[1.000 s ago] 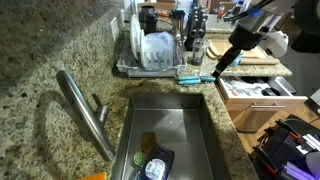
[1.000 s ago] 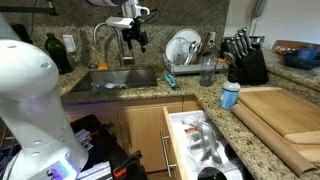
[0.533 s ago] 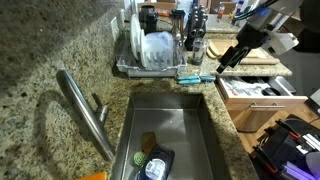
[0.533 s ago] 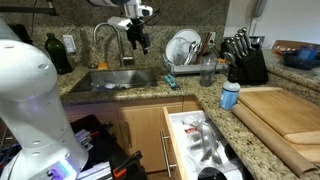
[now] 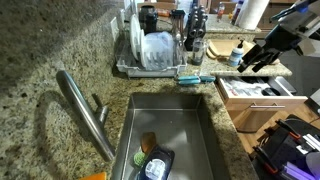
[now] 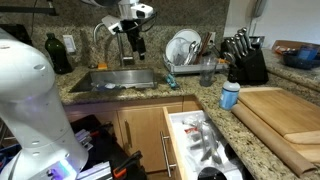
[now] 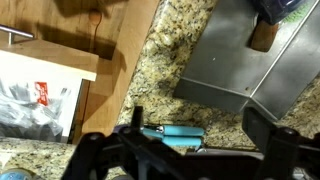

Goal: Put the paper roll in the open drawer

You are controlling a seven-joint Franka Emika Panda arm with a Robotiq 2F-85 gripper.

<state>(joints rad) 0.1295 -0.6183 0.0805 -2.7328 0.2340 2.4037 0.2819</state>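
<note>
the tool (image 5: 250, 62) hangs above the table (image 5: 40, 50), jaws wide apart and empty in the wrist view. the roll (image 5: 257, 12) stands upright at the back, apart from the drawer (image 5: 255, 92). reach step, i judge: next, move the open hand further right.

The hand (image 5: 253, 62) has shifted toward the drawer (image 5: 258, 89).

This is a home kitchen: a speckled granite countertop (image 5: 40, 50) surrounds a stainless sink (image 5: 200, 130) with a curved faucet (image 5: 85, 110), a dish rack (image 5: 128, 66) holds plates (image 5: 158, 50), and a knife block (image 6: 246, 62), a wooden cutting board (image 6: 285, 112) and wooden cabinets (image 6: 140, 125) stand nearby.
</note>
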